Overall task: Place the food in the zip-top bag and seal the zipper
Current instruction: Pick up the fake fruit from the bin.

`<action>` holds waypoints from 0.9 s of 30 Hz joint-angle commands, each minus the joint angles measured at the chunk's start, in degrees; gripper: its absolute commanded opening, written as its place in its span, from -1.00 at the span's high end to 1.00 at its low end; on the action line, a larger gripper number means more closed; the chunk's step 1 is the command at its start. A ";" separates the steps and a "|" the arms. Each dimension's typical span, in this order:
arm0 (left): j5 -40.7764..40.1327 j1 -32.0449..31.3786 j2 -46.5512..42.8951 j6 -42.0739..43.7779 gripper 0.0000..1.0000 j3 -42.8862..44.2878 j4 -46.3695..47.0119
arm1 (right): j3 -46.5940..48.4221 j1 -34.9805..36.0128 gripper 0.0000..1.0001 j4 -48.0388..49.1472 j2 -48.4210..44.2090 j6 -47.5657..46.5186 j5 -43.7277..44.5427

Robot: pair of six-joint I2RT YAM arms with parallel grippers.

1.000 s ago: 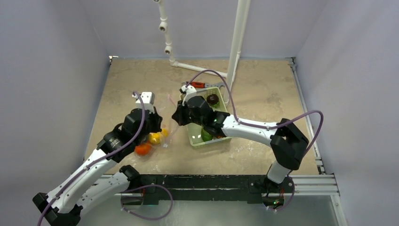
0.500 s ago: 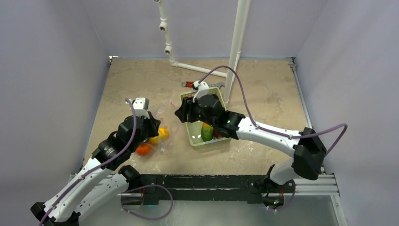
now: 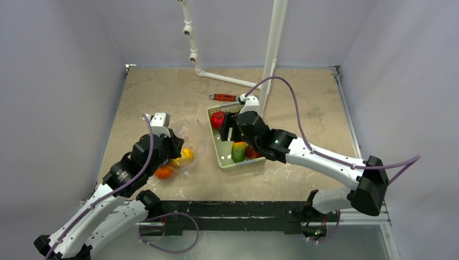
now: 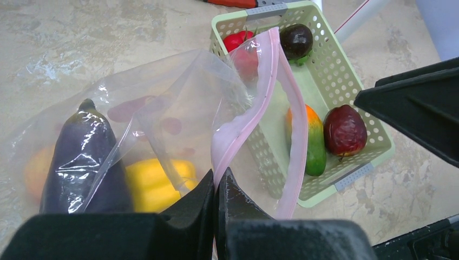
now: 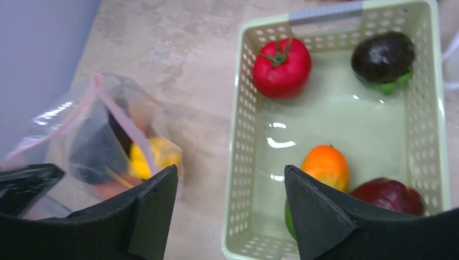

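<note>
On the left of the desk [image 3: 308, 108], the left gripper [image 4: 215, 181] is closed tight on the pale pink zipper [image 4: 292, 135], lifting one lip of the zip-top bag [image 4: 162, 92] so that its mouth gapes toward the basket. Inside the clear bag lie a dark purple eggplant [image 4: 81, 151], a yellow piece [image 4: 157, 181] and an orange piece [image 3: 164, 171]. Just beside it to the right stands the light green basket [image 5: 238, 162], which holds a red tomato [image 5: 281, 67], a dark purple fruit [image 5: 383, 51], an orange-and-green mango [image 5: 325, 165] and a dark red apple [image 5: 387, 195]. The right gripper [image 5: 230, 179] hangs above the basket, its jaws spread and holding nothing. A red-handled wrench [image 3: 223, 97] lies behind the basket's far end.
</note>
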 commanded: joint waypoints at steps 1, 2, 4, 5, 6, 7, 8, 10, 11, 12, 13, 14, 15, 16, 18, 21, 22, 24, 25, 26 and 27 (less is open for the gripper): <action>1.59 0.07 -1.13 1.43 1.00 0.00 2.17 | -0.64 -0.52 -0.51 -6.90 0.01 3.85 4.12; 1.73 0.05 -1.04 1.51 1.00 0.00 2.15 | -0.91 -0.59 -0.51 -7.60 0.19 4.32 4.05; 1.92 0.04 -1.02 1.52 1.00 -0.08 2.26 | -1.37 -0.70 -0.51 -8.91 0.96 5.07 4.09; 2.01 0.05 -0.96 1.62 1.00 -0.09 2.27 | -1.57 -0.88 -0.51 -9.43 1.60 5.49 4.17; 2.02 0.06 -0.93 1.69 1.00 -0.09 2.31 | -1.68 -0.94 -0.52 -10.02 2.30 5.74 4.32; 2.21 0.07 -1.00 1.74 1.00 -0.09 2.36 | -1.77 -1.14 -0.52 -10.59 3.09 5.98 4.40; 2.34 0.07 -1.01 1.82 1.00 -0.09 2.38 | -1.78 -1.34 -0.52 -11.24 3.79 6.19 4.59; 2.46 0.07 -1.02 1.95 1.00 -0.09 2.52 | -1.51 -1.66 -0.53 -12.43 5.41 6.71 5.23; 2.51 0.07 -1.09 1.96 1.00 -0.09 2.40 | -1.38 -1.85 -0.53 -13.28 6.18 7.01 5.62; 2.54 0.07 -1.25 1.96 1.00 -0.11 2.36 | -1.16 -1.94 -0.53 -14.25 6.84 7.59 6.39; 2.66 0.07 -1.42 1.92 1.00 -0.17 2.43 | -0.90 -2.02 -0.54 -15.28 7.54 8.33 7.38; 2.76 0.07 -1.67 1.96 1.00 -0.19 2.53 | -0.69 -2.10 -0.55 -16.51 8.17 9.17 8.43; 2.85 0.07 -1.91 1.92 1.00 -0.25 2.61 | -0.58 -2.31 -0.55 -17.60 8.70 9.89 9.44; 2.98 0.00 -2.12 1.88 1.00 -0.34 2.68 | -0.36 -2.68 -0.55 -19.04 9.15 10.69 10.11; 3.39 0.00 -2.53 1.87 1.00 -0.52 2.90 | -0.08 -3.27 -0.56 -20.18 9.61 11.39 10.36; 3.65 0.07 -3.17 1.93 1.00 -0.53 2.91 | 0.34 -3.72 -0.58 -21.77 9.83 12.91 11.53; 3.73 -0.01 -3.31 1.88 1.00 -0.58 2.94 | 0.47 -3.97 -0.60 -22.43 9.91 13.50 11.90; 3.91 -0.02 -3.83 1.87 1.00 -0.62 3.01 | 0.99 -4.23 -0.65 -24.56 10.66 15.45 13.06; 3.95 -0.10 -4.05 1.87 1.00 -0.70 3.01 | 1.29 -4.31 -0.66 -25.82 10.97 16.81 13.74; 3.96 -0.29 -4.28 1.88 1.00 -0.71 3.03 | 1.61 -4.32 -0.66 -26.94 11.39 17.84 14.25; 3.91 -0.47 -4.49 1.87 1.00 -0.71 2.99 | 1.84 -4.32 -0.67 -27.93 11.73 18.68 14.63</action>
